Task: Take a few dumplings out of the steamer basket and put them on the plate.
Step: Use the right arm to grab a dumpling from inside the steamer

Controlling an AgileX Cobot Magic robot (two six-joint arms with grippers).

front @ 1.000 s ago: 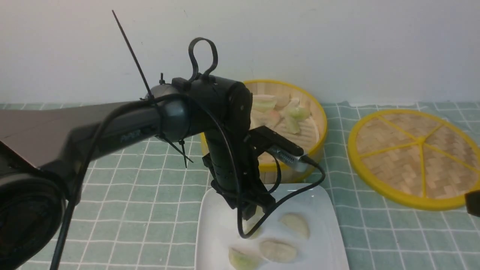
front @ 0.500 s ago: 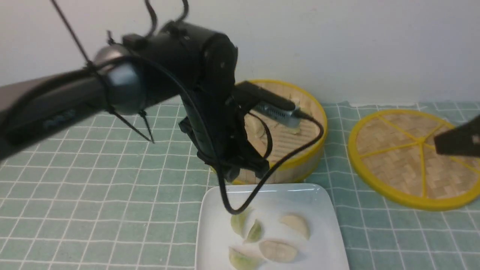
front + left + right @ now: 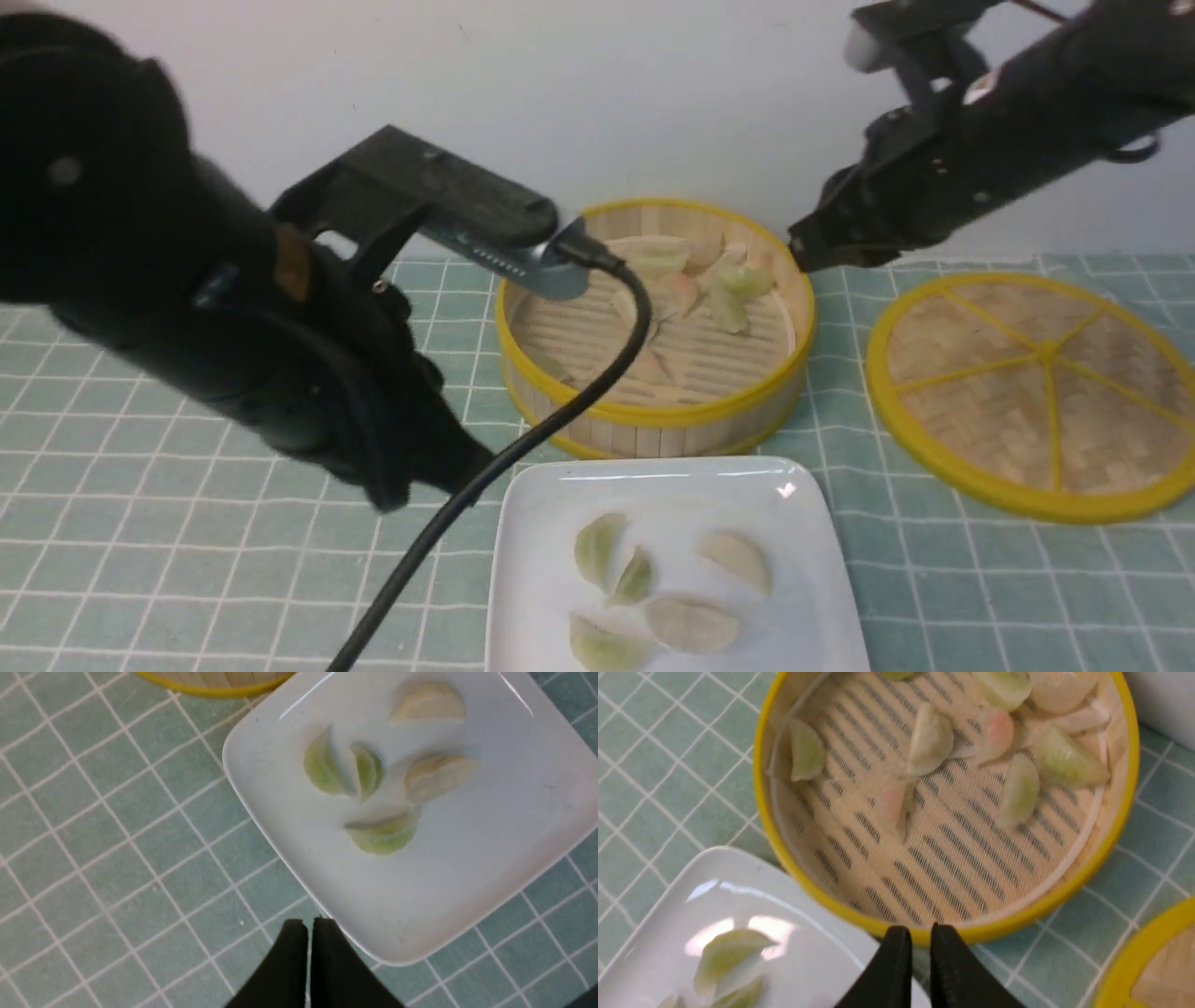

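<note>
Found left gripper (image 3: pixel 309 925) closed tight, empty, above desk (image 3: pixel 117 835) by plate (image 3: pixel 467 882) edge, right gripper (image 3: pixel 920 931) seemingly parted a crack, empty, over steamer basket (image 3: pixel 948 872) rim, five dumplings (image 3: pixel 691 623) lain on plate, others in basket.

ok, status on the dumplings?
Left pincer shut, empty, by plate edge. Right pincer slightly open, empty, over steamer basket rim. Five dumplings on plate. Nothing blocking.
</note>
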